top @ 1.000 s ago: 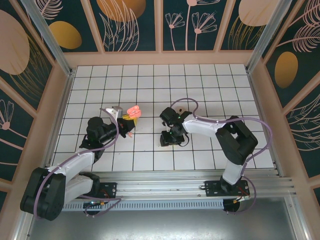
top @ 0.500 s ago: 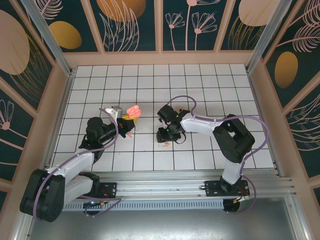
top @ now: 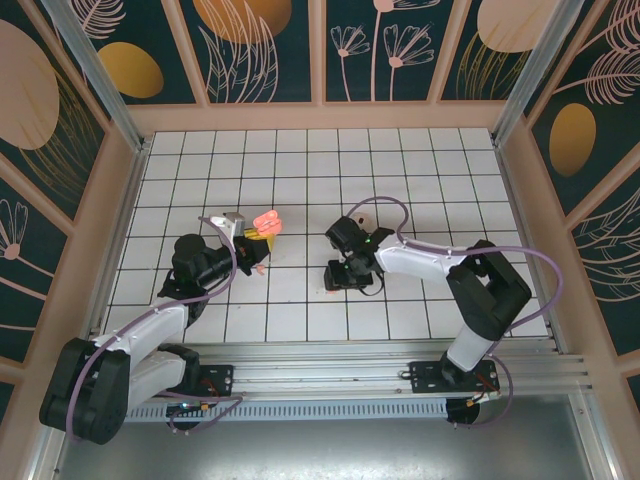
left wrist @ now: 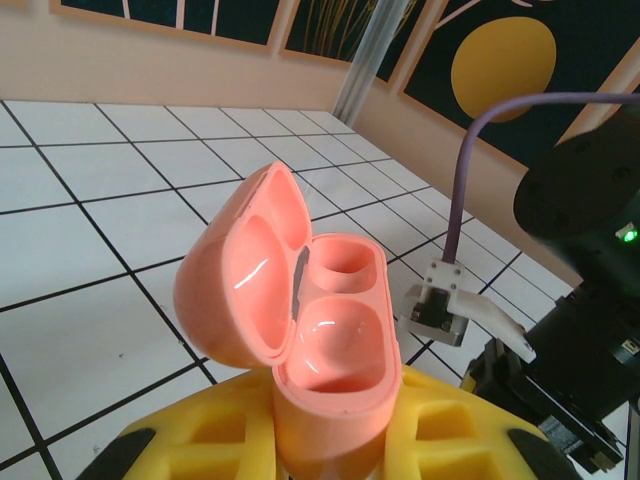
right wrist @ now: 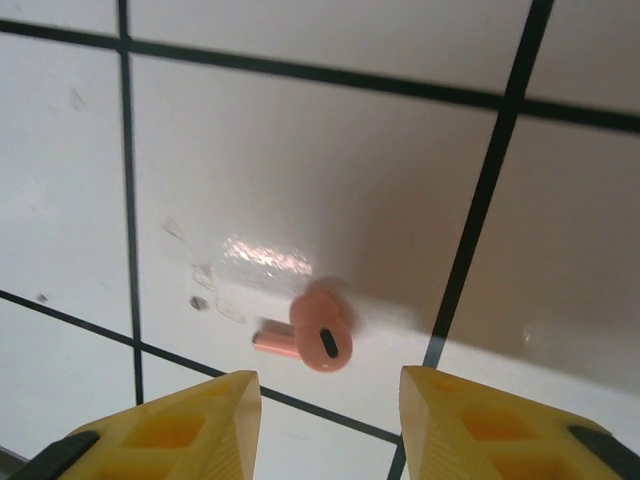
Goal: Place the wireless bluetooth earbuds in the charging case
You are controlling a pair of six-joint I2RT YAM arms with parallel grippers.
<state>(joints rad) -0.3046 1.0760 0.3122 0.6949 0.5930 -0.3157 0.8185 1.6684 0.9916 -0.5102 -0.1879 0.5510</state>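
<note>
Case [left wrist: 318, 330] pinched in your left tool [top: 255, 240], lid tipped back, wells up and bare, likely presented for loading. Earbud [right wrist: 318, 335] lies on desk [right wrist: 300, 180], centred ahead of your right tool [right wrist: 330, 400]; fingers spread, apart from it, seemingly aligned for pickup.

White-and-black arms [top: 420, 262], purple cables [left wrist: 461, 190], yellow fingers [right wrist: 190, 430], perhaps a green light [left wrist: 627, 235].

white tiled table [top: 300, 160] | floral wall panels [top: 380, 50] | aluminium rail [top: 320, 362] at near edge

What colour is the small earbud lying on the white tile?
The small rounded earbud is salmon pink, clearest in the right wrist view.
</note>
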